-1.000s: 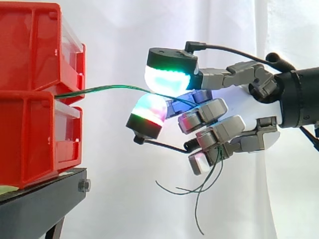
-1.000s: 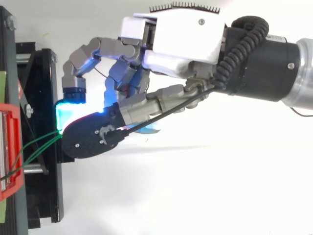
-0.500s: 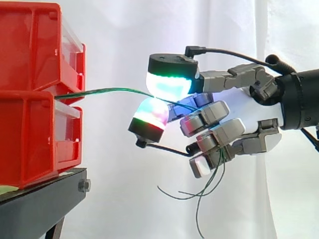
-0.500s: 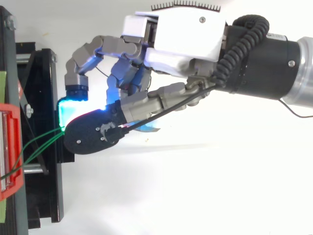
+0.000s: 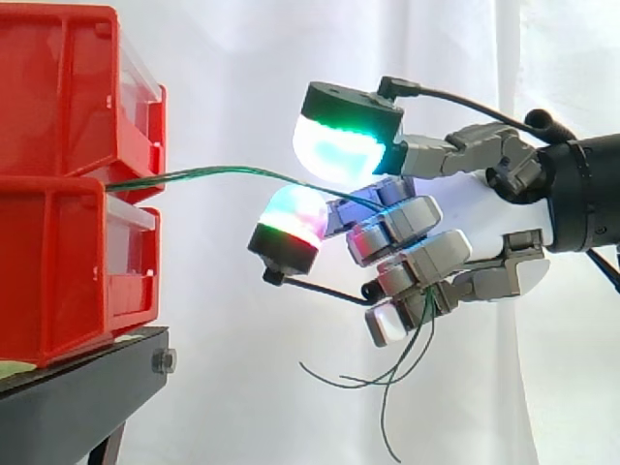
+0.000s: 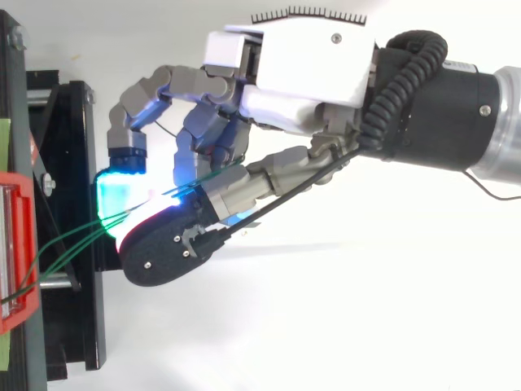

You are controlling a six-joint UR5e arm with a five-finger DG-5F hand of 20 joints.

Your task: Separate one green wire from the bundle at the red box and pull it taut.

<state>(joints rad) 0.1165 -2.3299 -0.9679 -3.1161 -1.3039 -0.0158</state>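
The hand (image 5: 465,199) comes in from the right with its fingers curled. The lower fingers are closed round the green wires (image 5: 213,173), whose loose ends (image 5: 387,387) hang down below them. Further out toward the left, two glowing pads stand one over the other: the upper pad (image 5: 339,150) shines green and cyan, the lower pad (image 5: 291,215) red and green. The strands pass through the gap between them, close over the lower pad. Whether either pad presses on the wires cannot be told.

From the pads the wires run left, roughly level, to the red box (image 5: 58,271). They come out where the lower box meets the upper red box (image 5: 58,97) stacked on it. They arch gently on the way, so they look slack and not yet taut. From above, the strands (image 6: 69,244) lie close together at the hand and fan apart toward the box, so no single wire looks isolated yet.

The relation that matters: the wires' long axis lies left to right, anchored at the box on the left with the hand on the right. A pull to tighten one would probably go rightward along that line, away from the box, once a single strand is pinched apart from its neighbours.
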